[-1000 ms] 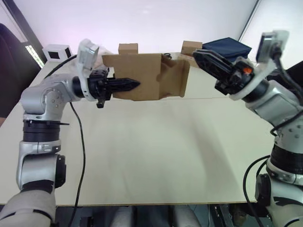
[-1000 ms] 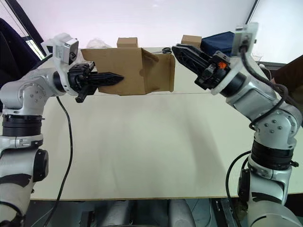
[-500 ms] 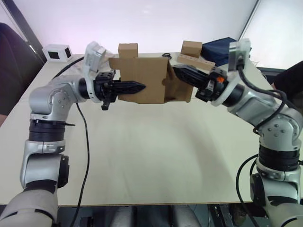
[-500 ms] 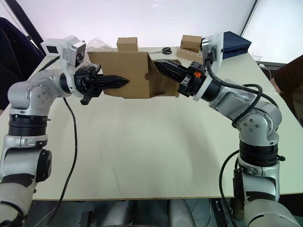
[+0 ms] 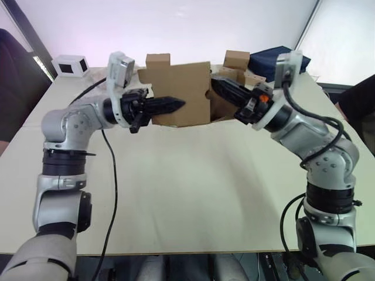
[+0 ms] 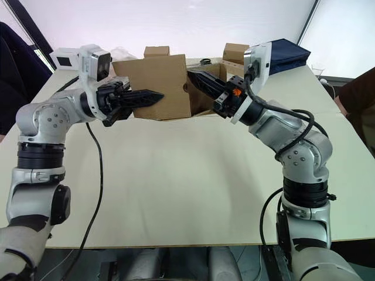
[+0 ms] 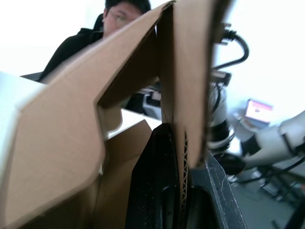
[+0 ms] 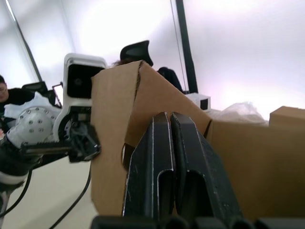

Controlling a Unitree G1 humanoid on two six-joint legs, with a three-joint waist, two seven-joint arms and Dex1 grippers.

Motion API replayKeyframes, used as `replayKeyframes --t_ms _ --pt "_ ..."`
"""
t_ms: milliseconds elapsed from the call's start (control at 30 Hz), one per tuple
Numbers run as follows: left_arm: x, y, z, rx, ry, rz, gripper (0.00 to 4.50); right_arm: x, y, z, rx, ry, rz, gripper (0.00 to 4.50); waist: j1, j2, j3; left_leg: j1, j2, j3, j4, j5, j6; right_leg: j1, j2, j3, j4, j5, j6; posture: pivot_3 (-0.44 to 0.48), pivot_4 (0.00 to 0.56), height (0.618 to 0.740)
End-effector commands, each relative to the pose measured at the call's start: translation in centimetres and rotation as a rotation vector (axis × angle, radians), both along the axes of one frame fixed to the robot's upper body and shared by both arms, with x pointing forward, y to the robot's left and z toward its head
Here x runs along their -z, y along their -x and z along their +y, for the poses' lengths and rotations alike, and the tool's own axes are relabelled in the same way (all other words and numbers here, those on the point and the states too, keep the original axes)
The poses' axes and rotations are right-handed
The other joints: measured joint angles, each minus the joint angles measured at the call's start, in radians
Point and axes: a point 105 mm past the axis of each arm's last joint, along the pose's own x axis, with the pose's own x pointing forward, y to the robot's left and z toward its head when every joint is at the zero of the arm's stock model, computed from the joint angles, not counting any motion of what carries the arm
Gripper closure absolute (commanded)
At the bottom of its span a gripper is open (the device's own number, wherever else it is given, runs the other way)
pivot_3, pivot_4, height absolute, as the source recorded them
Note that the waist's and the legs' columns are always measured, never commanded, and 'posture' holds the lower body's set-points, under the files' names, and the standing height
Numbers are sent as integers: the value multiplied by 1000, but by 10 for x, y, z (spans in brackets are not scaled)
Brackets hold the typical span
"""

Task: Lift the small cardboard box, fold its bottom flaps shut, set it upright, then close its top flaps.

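Left eye view has a bare stretch of the pale table (image 5: 193, 193) nearest the camera, and above its far half the small cardboard box (image 5: 181, 93) is held up off the surface between the two arms. The left gripper (image 5: 173, 105) reaches in from the left, its black fingers pinched onto a cardboard wall of the box; the left wrist view shows that wall's corrugated edge (seen end on) clamped between them. The right gripper (image 6: 196, 79) comes in from the right with its two fingers pressed together, their tips against the open end of the box, where a flap (image 5: 225, 108) hangs; whether they actually touch it is hard to tell. Farther back on the table stand two small brown cartons (image 5: 158, 60), well apart from each other. At the far left corner sits a white box with a black face (image 5: 69, 65), and at the far right lies a dark blue bundle (image 5: 266, 58).
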Motion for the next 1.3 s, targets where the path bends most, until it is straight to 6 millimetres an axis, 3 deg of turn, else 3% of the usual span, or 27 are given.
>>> replayKeyframes --t_ms 33,333,633,867,1000,1133,1300 --pt "-13 12 -3 46 18 -49 4500 -6 7 5 -5 4 -56 4443 0 0 0 0 0 0 0 0 0 0 0 0 0 0 0 0 150 740" --pt "-7 7 -2 5 -21 -71 4500 -5 21 4 -72 0 -49 4443 0 0 0 0 0 0 0 0 0 0 0 0 0 0 0 0 150 740" --pt "-8 0 4 -24 -38 -103 4500 -13 42 -22 -141 19 -22 4443 2 0 0 0 0 0 0 0 0 0 0 0 0 0 0 0 150 740" --pt "-13 0 7 -21 -40 -120 4500 22 51 -50 -128 117 143 4443 3 0 0 0 0 0 0 -3 6 1 0 0 -1 0 0 0 150 740" --pt "-19 0 8 -14 -39 -132 4500 50 58 -45 -135 198 211 4443 2 0 0 0 0 0 0 -5 9 1 0 0 -1 0 0 0 150 740" --pt "-20 1 7 -5 -42 -135 4500 54 50 -42 -84 191 188 4443 0 0 0 0 0 1 1 -5 9 1 0 0 -1 0 0 0 150 740" --pt "-18 5 5 16 -50 -132 4500 42 44 -38 -63 135 134 4443 3 0 0 0 0 1 1 -5 9 1 0 0 -1 0 0 0 150 740"
